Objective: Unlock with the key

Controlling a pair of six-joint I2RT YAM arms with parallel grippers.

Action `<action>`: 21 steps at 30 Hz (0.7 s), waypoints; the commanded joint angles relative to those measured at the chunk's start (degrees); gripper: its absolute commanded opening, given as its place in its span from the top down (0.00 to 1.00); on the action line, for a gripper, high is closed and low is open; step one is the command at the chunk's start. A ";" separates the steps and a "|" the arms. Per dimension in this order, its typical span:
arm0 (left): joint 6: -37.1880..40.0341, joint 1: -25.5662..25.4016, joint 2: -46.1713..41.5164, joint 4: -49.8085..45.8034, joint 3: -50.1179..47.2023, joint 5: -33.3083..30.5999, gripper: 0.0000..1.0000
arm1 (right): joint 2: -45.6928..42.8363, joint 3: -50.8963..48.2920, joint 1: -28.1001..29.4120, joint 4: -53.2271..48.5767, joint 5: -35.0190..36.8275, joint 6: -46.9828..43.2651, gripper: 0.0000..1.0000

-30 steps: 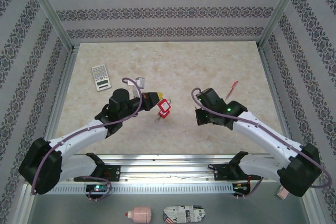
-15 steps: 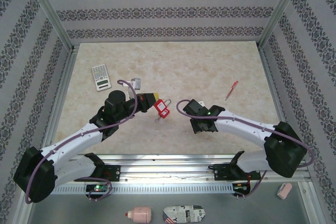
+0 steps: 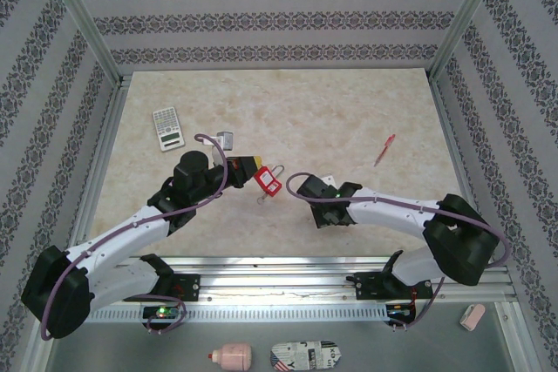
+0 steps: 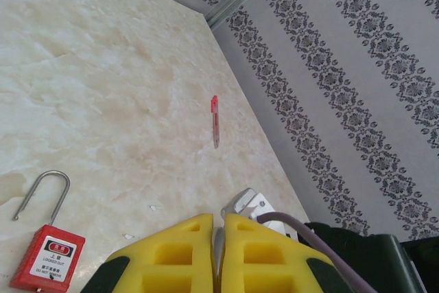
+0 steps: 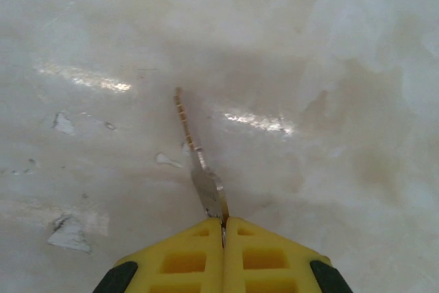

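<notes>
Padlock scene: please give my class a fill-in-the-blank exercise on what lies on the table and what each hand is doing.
1. The right hand is pinching a metal ____.
2. The padlock held up by the left hand has a ____ body.
3. The left hand is ____, not open, and holds the padlock.
4. The grey device with buttons near the table's left edge is a ____.

Missing words: key; red; shut; calculator.

Red padlock (image 4: 46, 264), silver key (image 5: 206, 184), red pen (image 4: 215, 120), beige marbled table (image 3: 305, 111), grey floral-striped walls (image 3: 279, 15)
</notes>
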 commanded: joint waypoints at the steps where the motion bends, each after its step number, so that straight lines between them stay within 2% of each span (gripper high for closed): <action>1: 1.12 0.73 -1.27 -0.08 -0.35 -0.19 1.00 | 1.08 -1.58 0.78 1.43 0.58 2.53 1.00; 4: 1.20 0.73 -1.29 -0.25 -0.38 -0.21 1.00 | 1.05 -2.12 0.78 2.23 -0.17 2.64 1.00; 7: 1.42 0.79 -1.22 -0.52 -0.14 -0.02 1.00 | 0.76 -1.97 0.86 2.78 -0.77 2.34 0.82; 10: 1.47 0.73 -1.12 -0.52 -0.15 0.03 1.00 | 1.05 -1.51 0.78 3.64 -0.91 1.83 0.73; 13: 1.56 0.73 -0.96 -0.37 -0.23 0.06 1.00 | 2.35 -1.02 0.04 5.69 -3.19 0.76 0.75; 18: 1.60 0.75 -1.28 -0.77 -0.32 0.33 1.00 | 4.74 -0.25 -1.24 7.05 -5.10 -0.27 0.92; 21: 1.95 0.82 -1.97 -1.44 -0.46 -0.01 1.00 | 5.26 0.24 -1.40 6.94 -5.39 -0.71 0.93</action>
